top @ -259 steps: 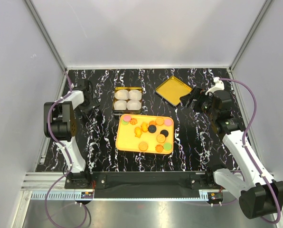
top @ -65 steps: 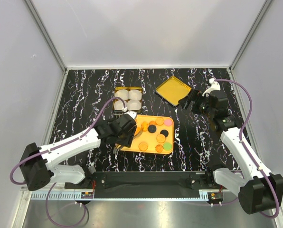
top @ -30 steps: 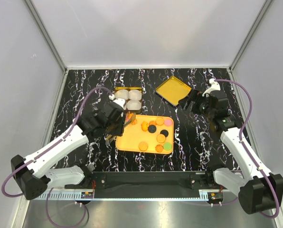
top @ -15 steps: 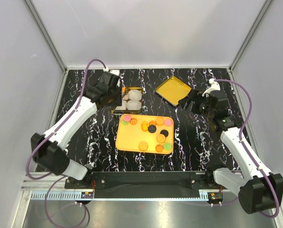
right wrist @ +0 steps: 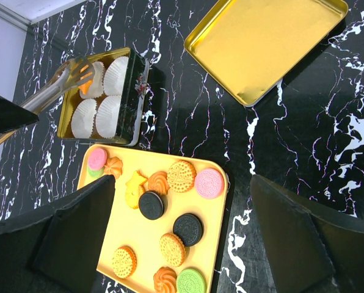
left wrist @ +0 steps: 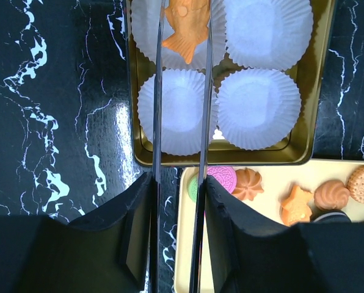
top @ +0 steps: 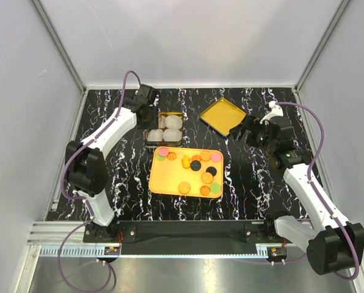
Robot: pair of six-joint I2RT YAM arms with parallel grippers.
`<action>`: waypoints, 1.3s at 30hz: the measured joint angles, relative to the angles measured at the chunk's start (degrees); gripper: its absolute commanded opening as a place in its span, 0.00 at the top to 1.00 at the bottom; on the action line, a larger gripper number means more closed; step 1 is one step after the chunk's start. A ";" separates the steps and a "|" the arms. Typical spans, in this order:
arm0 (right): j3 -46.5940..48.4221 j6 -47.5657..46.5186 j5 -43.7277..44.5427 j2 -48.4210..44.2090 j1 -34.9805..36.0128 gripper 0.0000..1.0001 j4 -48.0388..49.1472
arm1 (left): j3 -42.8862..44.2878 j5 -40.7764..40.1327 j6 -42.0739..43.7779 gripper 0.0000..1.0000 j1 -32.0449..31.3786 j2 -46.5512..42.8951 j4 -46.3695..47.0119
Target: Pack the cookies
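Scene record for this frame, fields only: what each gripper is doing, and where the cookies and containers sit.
left gripper: shut on tongs holding fish-shaped cookie
paper cups: four in gold tin; three empty, fourth under the held cookie
right gripper: open, holding nothing, beside gold lid
yellow tray: other cookies lying loose
packed so far: none released into a cup

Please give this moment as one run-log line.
left gripper: shut on tongs, tongs hold fish cookie over paper cup in tin | right gripper: open, empty | other cookies: on yellow tray
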 measured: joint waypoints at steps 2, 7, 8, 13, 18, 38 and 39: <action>0.00 0.00 0.00 0.00 0.00 0.00 0.00 | 0.00 0.07 0.00 0.59 0.09 0.66 0.22; -0.02 0.00 0.00 0.00 0.00 0.00 0.00 | 0.00 0.07 0.00 0.56 0.20 1.92 0.85; -0.02 0.00 0.00 0.00 0.00 0.00 0.00 | 0.00 0.07 0.02 0.55 0.24 2.01 0.85; -0.02 0.00 0.00 0.00 0.00 0.00 0.00 | 0.04 0.04 0.24 0.48 0.24 2.12 0.85; -0.02 0.00 0.00 0.00 0.00 0.00 0.00 | 0.79 0.02 0.59 0.51 0.24 2.10 0.52; -0.02 0.00 0.00 0.00 0.00 0.00 -0.02 | -14.14 2.38 -0.15 0.51 -17.49 -25.97 -0.81; -0.02 0.00 0.00 0.00 0.00 0.00 0.00 | -15.34 2.38 -0.63 0.50 -19.45 -26.34 -0.83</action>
